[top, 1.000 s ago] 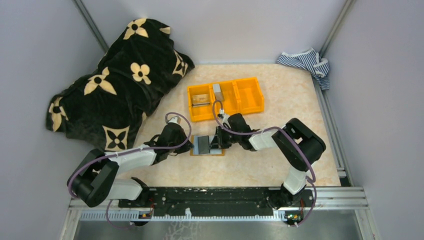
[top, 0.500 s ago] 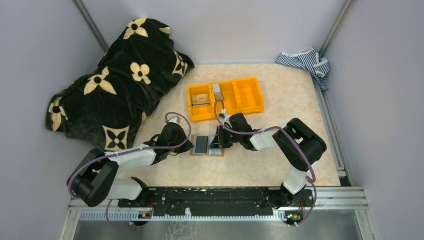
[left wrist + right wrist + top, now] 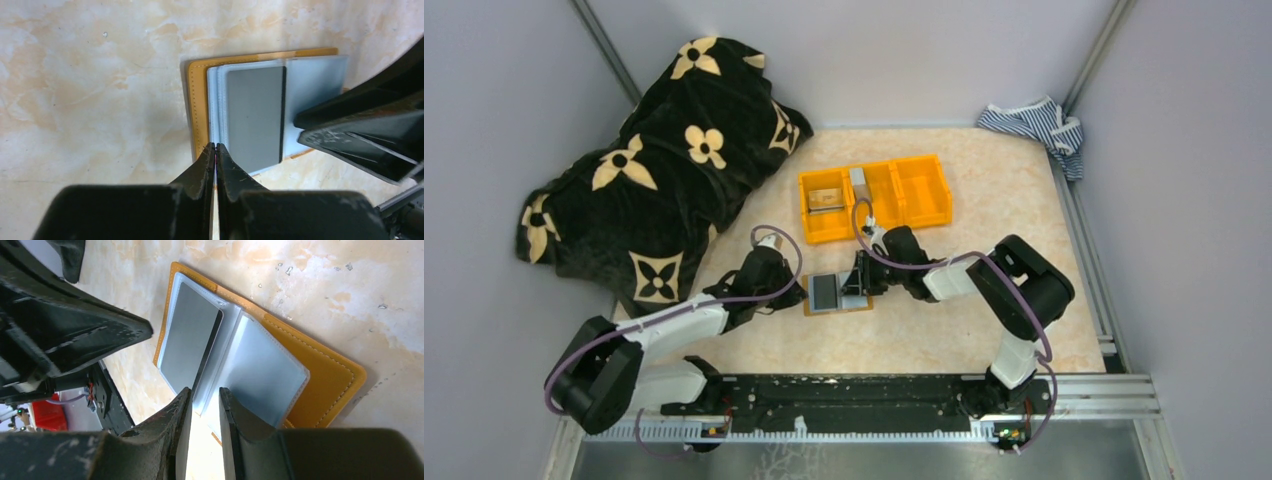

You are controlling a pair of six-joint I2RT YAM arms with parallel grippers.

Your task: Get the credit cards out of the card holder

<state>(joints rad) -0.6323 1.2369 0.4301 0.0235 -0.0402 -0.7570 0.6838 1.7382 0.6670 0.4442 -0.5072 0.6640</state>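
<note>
While the card holder (image 3: pixel 839 293) lies opened flat on the worktop (image 3: pixel 984 200) near the orange bin (image 3: pixel 922 195), a grey card (image 3: pixel 255 112) is seen in its sleeve. The left end effector (image 3: pixel 215 150) is closed tight at one edge; the right end effector (image 3: pixel 205 400) is parted narrowly over the holder's middle.

The right gripper (image 3: pixel 299 131) hides the card holder's (image 3: pixel 196 107) right edge in the left wrist view. Items in 2 compartments of the orange bin (image 3: pixel 924 190) are too small to identify.
</note>
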